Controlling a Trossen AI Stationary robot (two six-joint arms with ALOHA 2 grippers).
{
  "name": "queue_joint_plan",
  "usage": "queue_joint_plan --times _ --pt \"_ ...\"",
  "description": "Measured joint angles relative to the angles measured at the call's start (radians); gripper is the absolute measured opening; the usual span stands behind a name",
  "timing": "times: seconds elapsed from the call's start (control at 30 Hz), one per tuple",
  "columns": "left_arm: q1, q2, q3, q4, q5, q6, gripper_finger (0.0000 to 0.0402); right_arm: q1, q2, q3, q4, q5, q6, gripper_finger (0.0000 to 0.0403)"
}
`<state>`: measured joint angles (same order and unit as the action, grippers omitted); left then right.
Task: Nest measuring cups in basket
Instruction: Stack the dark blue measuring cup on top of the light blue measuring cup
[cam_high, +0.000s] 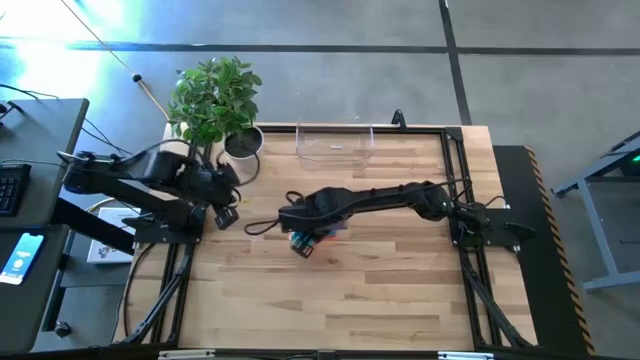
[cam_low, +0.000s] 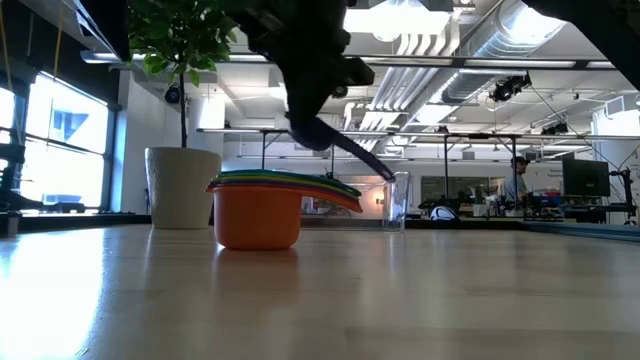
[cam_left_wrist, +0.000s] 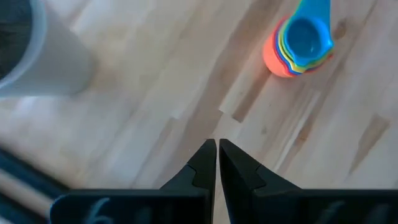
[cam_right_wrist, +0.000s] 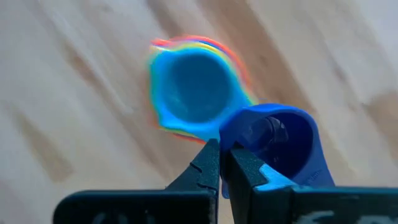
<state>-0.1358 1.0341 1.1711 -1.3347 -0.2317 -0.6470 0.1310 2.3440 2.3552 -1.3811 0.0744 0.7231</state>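
Blue cup in right tool (pinched), above stack

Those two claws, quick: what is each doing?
Left gripper: shut, empty, beside the plant pot.
Right gripper: shut on a blue cup.

An open lab or workshop hall: exposed ducts and strip lights run along the ceiling, workbenches with monitors stand behind the table, the floor is polished concrete, and a person works at a bench.
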Motion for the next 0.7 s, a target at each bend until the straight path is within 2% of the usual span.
queue_joint_plan --times 0.33,0.7 --pt "-0.012 0.001 -0.262 0.368 0.029 -0.007 0.0010 -0.021 -0.054 0.000 -0.131 0.054 -0.006 0.0000" --pt "-0.012 0.082 -0.403 0.676 0.095 -0.025 0.0010 -0.078 -0.148 0.001 -0.188 0.101 0.013 0.0000"
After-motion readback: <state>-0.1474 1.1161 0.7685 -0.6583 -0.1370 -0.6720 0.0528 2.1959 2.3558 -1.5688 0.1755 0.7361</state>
